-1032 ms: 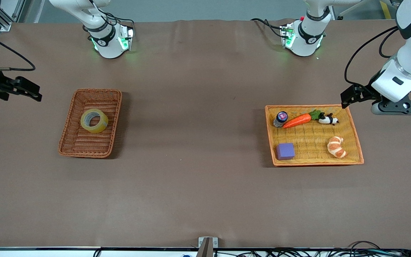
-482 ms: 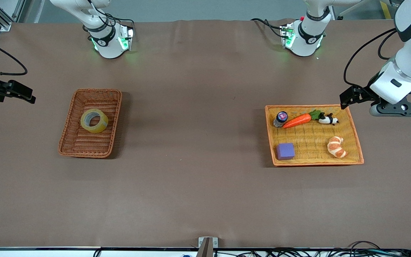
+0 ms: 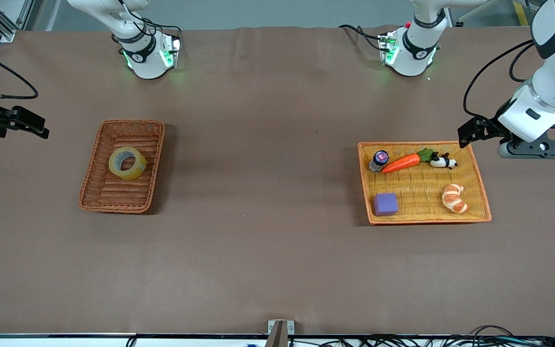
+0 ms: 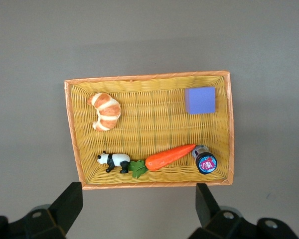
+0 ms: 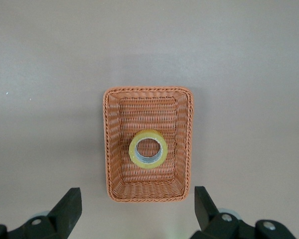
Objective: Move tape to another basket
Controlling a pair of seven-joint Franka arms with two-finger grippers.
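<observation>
Two robot arms work at a brown table (image 3: 268,241), each with its gripper raised and holding nothing. The right gripper (image 5: 134,211) hangs above the table at the right arm's end, beside the basket (image 3: 95,185), its fingers (image 5: 70,204) spread wide. The left gripper (image 4: 137,209) hangs above the table at the left arm's end, just beside the tray (image 3: 482,193), its fingers (image 4: 70,201) also spread wide.

One roll of tape (image 3: 127,163) lies flat inside the one reddish-brown basket, touching nothing else.

One orange-yellow tray holds five things: one purple cube (image 3: 385,204), one croissant (image 3: 455,198), one carrot (image 3: 401,163), one toy panda (image 3: 443,161) and one small jar (image 3: 379,160). The carrot lies between jar and panda.
</observation>
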